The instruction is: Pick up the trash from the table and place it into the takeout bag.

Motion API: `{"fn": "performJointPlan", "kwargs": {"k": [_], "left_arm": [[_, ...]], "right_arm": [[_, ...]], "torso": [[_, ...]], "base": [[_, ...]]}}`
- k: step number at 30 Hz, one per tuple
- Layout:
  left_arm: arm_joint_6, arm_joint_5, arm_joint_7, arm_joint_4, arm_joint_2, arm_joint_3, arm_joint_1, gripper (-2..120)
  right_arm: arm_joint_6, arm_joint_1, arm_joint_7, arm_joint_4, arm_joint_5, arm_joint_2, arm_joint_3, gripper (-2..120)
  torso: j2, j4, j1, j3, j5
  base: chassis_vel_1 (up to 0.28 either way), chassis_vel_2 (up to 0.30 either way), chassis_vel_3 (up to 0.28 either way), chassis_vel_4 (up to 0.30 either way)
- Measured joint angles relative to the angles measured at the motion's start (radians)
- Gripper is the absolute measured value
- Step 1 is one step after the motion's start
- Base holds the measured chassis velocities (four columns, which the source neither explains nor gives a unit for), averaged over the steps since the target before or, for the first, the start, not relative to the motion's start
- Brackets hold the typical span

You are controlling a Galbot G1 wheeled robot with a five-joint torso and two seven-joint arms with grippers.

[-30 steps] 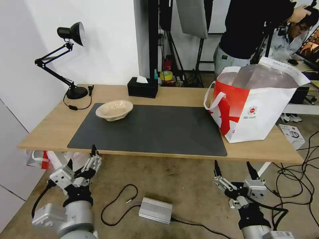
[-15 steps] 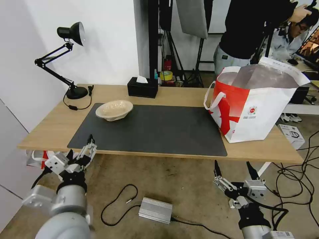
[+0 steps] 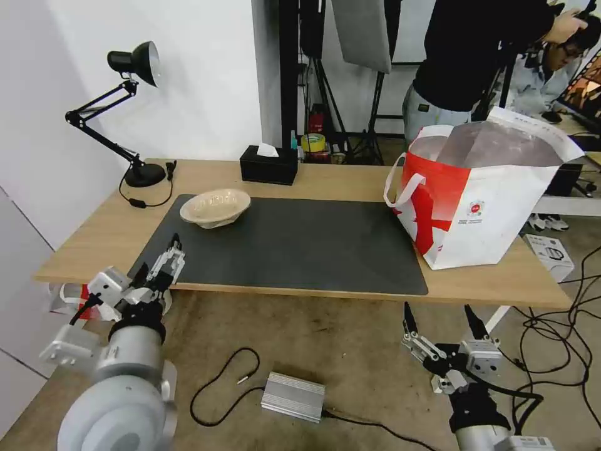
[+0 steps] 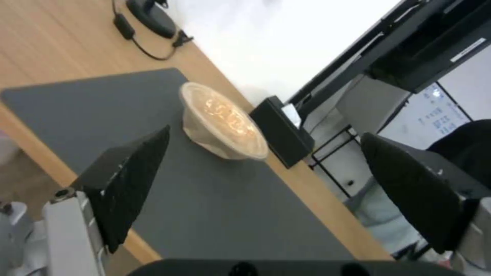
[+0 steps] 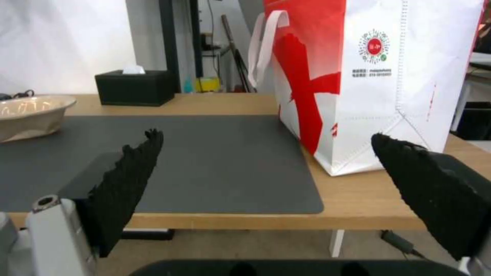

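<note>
At the 9 o'clock side of the head view, a black desk lamp point(image 3: 128, 113) is standing on the far left corner of the counter point(image 3: 94, 241), its cord lying on the wood beside the dark grey mat point(image 3: 294, 244).

The left end effector point(image 3: 157, 270) is hanging over the near left corner of the mat, at about 7 o'clock in the head view. Its arm is reaching up from below the counter's front edge, with the wrist tilted so the fingers are pointing toward 1 o'clock, at the beige pulp bowl point(image 3: 215, 207). The two black fingers are standing apart with nothing between them. In the left wrist view the bowl point(image 4: 223, 122) is sitting upright on the mat, framed in the gap between the spread fingers but well clear of them.

The bowl is resting on the far left part of the mat. Behind it, at 12 o'clock, a black tissue box point(image 3: 269, 165) is sitting on the bare wood.

The takeout bag point(image 3: 482, 200) is standing upright and open at 3 o'clock, on the right end of the counter, its near corner touching the mat's edge.

The right end effector point(image 3: 442, 326) is waiting at 5 o'clock, below the counter's front edge, fingers pointing up and spread wide, holding nothing. Its wrist view is looking level across the counter at the bag point(image 5: 378, 76).
</note>
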Motion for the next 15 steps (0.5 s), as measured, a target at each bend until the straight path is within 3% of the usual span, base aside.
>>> {"fn": "performJointPlan", "kwargs": {"k": [6,15], "left_arm": [[0.019,-0.083,-0.035,0.023,0.014,0.008,-0.075,100],[0.032,-0.118,-0.067,0.053,0.032,0.023,-0.149,100]], "right_arm": [[0.0,0.0,0.0,0.0,0.0,0.0,0.0,100],[0.0,0.0,0.0,0.0,0.0,0.0,0.0,100]], "torso": [[0.0,-0.0001,0.0,0.0,0.0],[0.0,0.0,0.0,0.0,0.0]], "base": [[0.0,0.0,0.0,0.0],[0.0,0.0,0.0,0.0]]}}
